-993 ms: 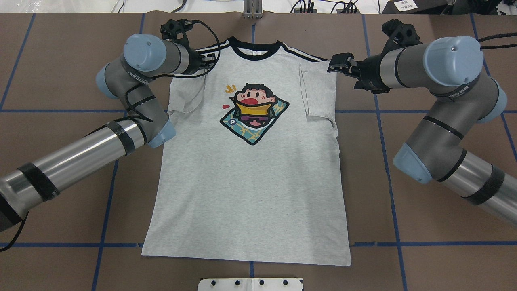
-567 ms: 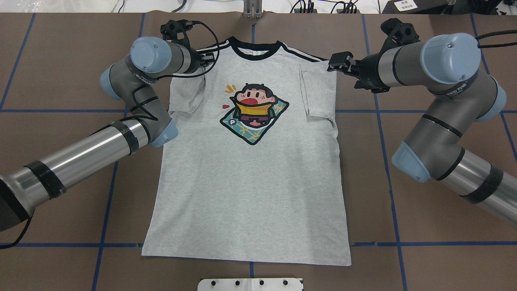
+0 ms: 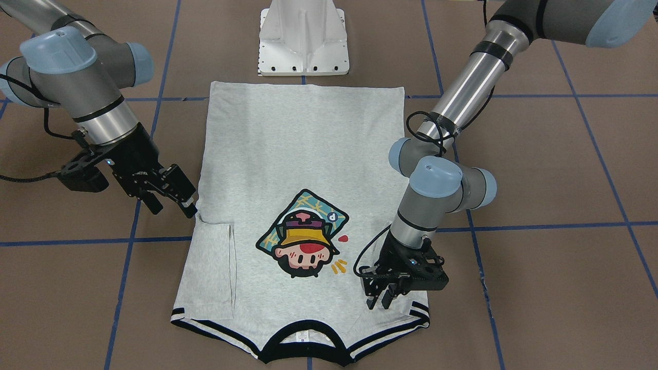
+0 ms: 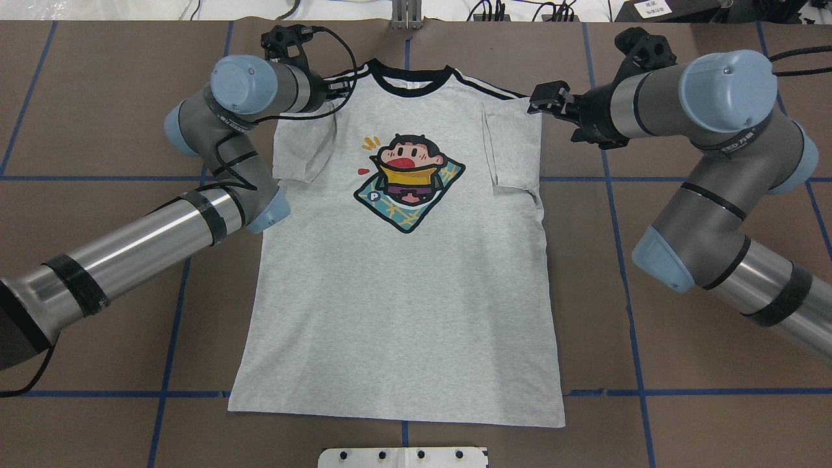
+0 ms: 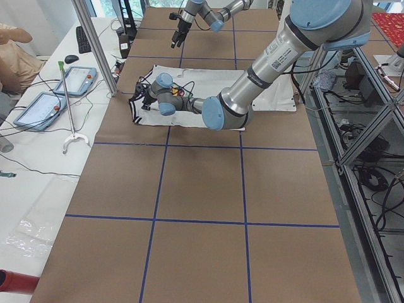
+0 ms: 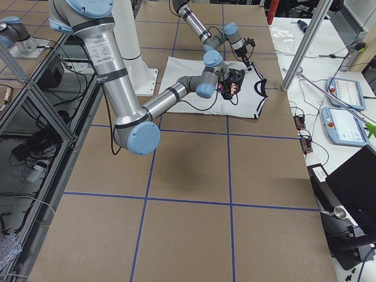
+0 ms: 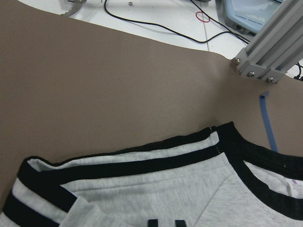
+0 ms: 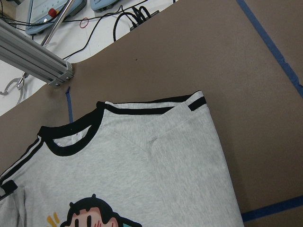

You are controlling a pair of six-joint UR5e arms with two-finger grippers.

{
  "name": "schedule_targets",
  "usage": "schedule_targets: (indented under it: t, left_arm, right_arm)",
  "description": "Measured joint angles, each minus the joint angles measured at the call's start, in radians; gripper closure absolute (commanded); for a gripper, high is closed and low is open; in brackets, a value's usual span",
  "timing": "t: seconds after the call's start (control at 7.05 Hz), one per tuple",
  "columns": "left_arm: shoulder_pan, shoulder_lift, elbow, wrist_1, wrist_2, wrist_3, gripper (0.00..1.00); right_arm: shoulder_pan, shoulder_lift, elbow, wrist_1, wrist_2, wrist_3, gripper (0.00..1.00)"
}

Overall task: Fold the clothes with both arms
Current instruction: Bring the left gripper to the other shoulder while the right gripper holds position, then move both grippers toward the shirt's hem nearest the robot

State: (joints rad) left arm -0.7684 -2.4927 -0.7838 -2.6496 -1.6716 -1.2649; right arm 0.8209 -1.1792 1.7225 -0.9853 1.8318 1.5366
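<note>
The light grey T-shirt [image 4: 403, 292] lies flat and print-up on the brown table, both sleeves folded in over the body. It also shows in the front view [image 3: 303, 149]. My left gripper [image 3: 381, 302] stands open just over the shirt's striped shoulder, beside the black neck band [image 4: 409, 81]; in the left wrist view its two fingertips [image 7: 152, 222] hover apart over the grey cloth [image 7: 156, 194]. My right gripper [image 3: 172, 203] is open and empty, above the table just off the shirt's other shoulder edge [image 4: 530, 114]. The right wrist view shows the shirt [image 8: 156, 170].
The white pedestal [image 3: 303, 38] stands at the shirt's hem side. An aluminium post [image 4: 406, 16] rises beyond the collar. Blue tape lines [image 4: 630, 273] cross the brown table. Tablets [image 5: 76, 79] and cables lie on the white side table.
My left gripper has moved a little farther towards the collar and the table's far edge. The right gripper has hardly moved. The shirt lies as before.
</note>
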Motion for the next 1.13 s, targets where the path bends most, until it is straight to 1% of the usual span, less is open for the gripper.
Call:
schedule_targets:
  t: [0.14,0.28,0.43,0.57,0.71,0.85,0.99,1.13]
  left_arm:
    - [-0.003,0.015,-0.049,0.003,-0.024,-0.003,0.44]
    - [-0.006,0.069,-0.157,0.022,-0.077,-0.004,0.42]
    - [-0.008,0.149,-0.3,0.063,-0.145,-0.005,0.39]
    - [-0.009,0.238,-0.461,0.109,-0.204,-0.006,0.35]
    - [-0.007,0.344,-0.627,0.143,-0.251,-0.018,0.35]
    - [-0.005,0.437,-0.752,0.163,-0.292,-0.064,0.35]
    - [-0.002,0.494,-0.811,0.175,-0.313,-0.137,0.34]
    - [0.004,0.546,-0.857,0.186,-0.334,-0.199,0.34]
  right_arm:
    - [-0.018,0.008,0.025,-0.068,0.001,0.01,0.0]
    - [-0.058,0.019,0.075,-0.18,0.0,0.029,0.0]
    - [-0.106,0.019,0.126,-0.265,-0.004,0.078,0.0]
    - [-0.16,0.002,0.175,-0.305,-0.006,0.166,0.0]
    - [-0.231,-0.042,0.239,-0.322,-0.027,0.244,0.0]
    - [-0.325,-0.092,0.291,-0.337,-0.099,0.312,0.0]
    - [-0.446,-0.129,0.334,-0.38,-0.219,0.382,0.0]
    - [-0.57,-0.152,0.386,-0.465,-0.331,0.456,0.03]
